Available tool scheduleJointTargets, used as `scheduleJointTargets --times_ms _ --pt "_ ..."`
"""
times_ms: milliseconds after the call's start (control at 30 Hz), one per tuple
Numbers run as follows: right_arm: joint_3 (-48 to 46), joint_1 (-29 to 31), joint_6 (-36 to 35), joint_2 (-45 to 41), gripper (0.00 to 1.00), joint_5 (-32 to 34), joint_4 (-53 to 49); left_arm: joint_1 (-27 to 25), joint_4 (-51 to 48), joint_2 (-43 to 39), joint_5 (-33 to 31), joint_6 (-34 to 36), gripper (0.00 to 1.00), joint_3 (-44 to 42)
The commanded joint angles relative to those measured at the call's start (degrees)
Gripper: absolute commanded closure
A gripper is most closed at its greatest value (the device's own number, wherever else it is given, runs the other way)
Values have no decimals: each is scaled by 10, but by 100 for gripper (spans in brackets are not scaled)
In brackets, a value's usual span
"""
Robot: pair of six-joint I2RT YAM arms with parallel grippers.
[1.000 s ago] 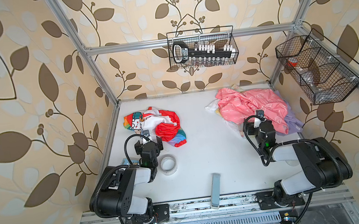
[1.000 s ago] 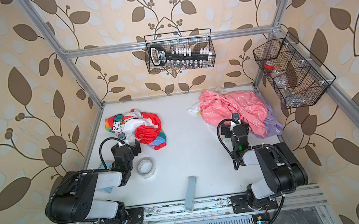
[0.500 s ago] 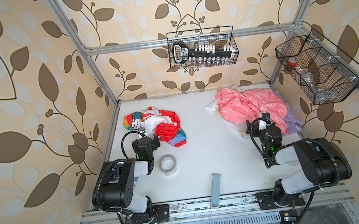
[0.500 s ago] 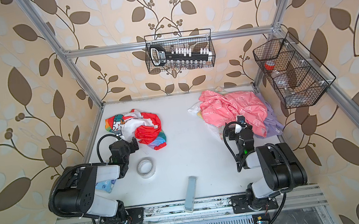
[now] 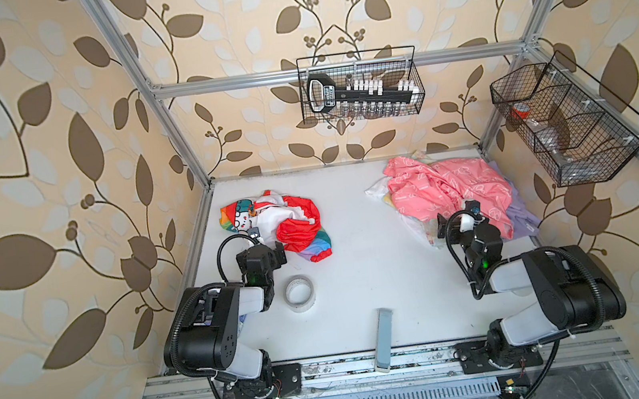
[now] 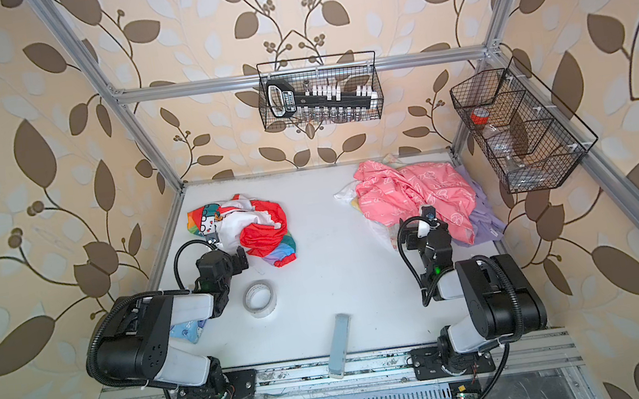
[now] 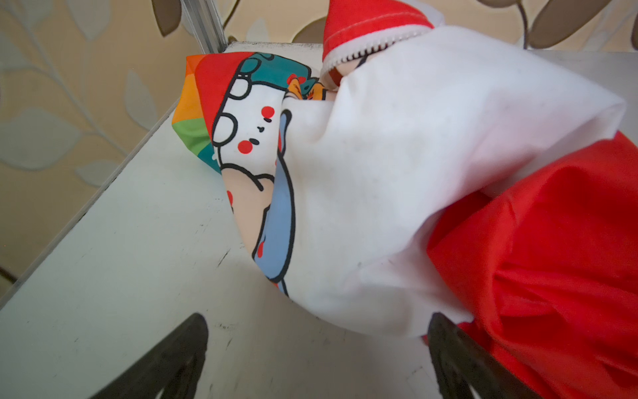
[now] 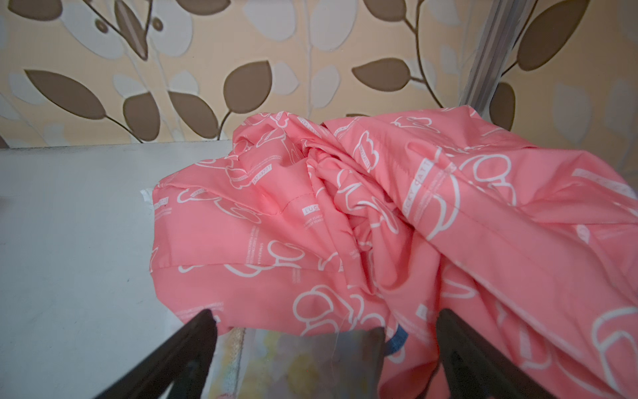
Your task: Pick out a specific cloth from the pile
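Observation:
The cloth [image 5: 275, 223] [image 6: 244, 227] is a white garment with red lining, a rainbow hem and a cartoon print, lying crumpled at the back left of the table. My left gripper [image 5: 267, 247] [image 7: 317, 324] is open just in front of it, with only table between its fingers; the white fold [image 7: 414, 172] lies just past the fingertips. The pile [image 5: 451, 191] [image 6: 413, 192], mostly coral-pink cloth with a white pattern, sits at the back right. My right gripper [image 5: 457, 220] [image 8: 326, 321] is open at its near edge, above a pale printed piece [image 8: 303, 359].
A tape roll [image 5: 299, 293] lies beside the left arm. A grey-blue bar [image 5: 385, 336] rests at the front edge. A blue patterned cloth [image 6: 186, 331] shows under the left arm. Wire baskets hang on the back wall [image 5: 360, 90] and right wall [image 5: 563, 122].
Both arms have shifted slightly, the right gripper drifting a little along the pile's near edge. Both grippers stay open and neither cloth heap has moved.

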Motion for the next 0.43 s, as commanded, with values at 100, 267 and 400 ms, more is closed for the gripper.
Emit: scheduleJointTargets --times_ms 100,267,400 --pt "-2 -2 6 2 0 -10 11 7 5 -6 3 -7 1 11" --pt "-2 -3 7 2 0 -12 10 7 5 -6 3 -8 1 11" --pt "-3 -3 6 0 1 -12 10 7 5 -6 3 -7 1 10"
